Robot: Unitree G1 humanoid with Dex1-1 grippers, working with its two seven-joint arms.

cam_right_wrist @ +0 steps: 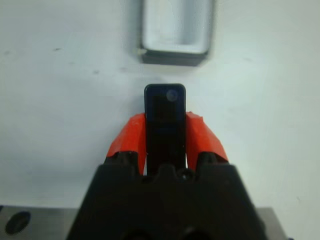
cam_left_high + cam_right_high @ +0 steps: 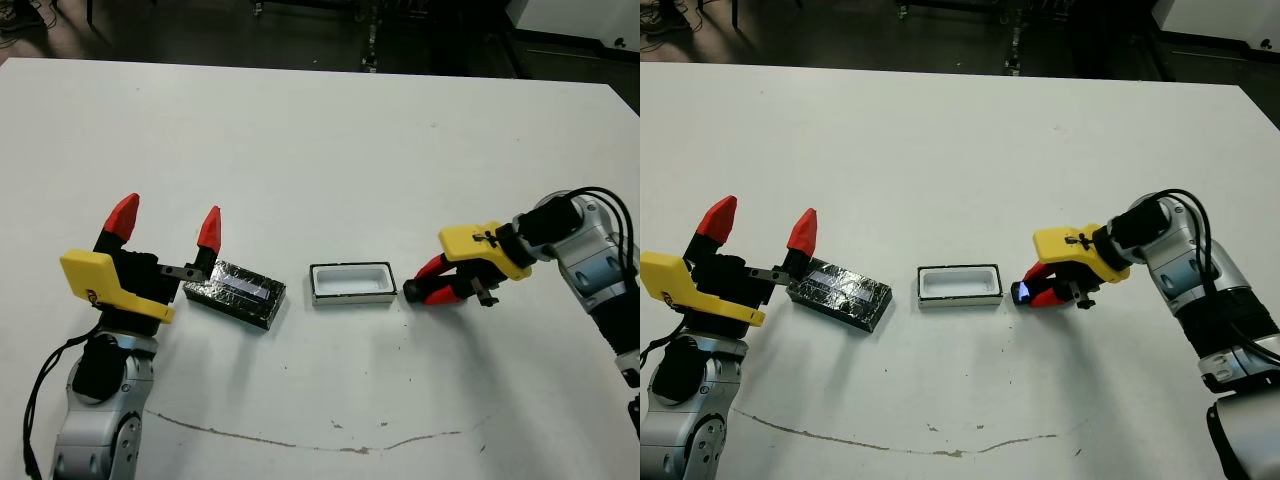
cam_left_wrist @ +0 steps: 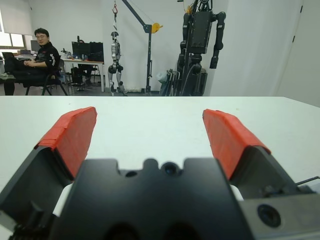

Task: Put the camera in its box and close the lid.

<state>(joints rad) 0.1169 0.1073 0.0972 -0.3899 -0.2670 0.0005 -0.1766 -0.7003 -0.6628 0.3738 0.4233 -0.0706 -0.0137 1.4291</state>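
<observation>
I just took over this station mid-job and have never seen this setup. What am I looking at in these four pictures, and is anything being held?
Two pictures come from the robot's head, looking down at a white table; they show the same scene. The other two come from cameras on each wrist, looking along that arm's red-tipped fingers.

On the table, in the middle, lies the box, a shallow white tray, empty. To its left lies the lid, glossy black with a pale stripe.

The right gripper sits just right of the box, its fingers shut on the camera, a slim black block that points toward the box in the right wrist view.

The left gripper is open beside the lid, holding nothing. Its wrist view also shows a person seated far beyond the table.
</observation>
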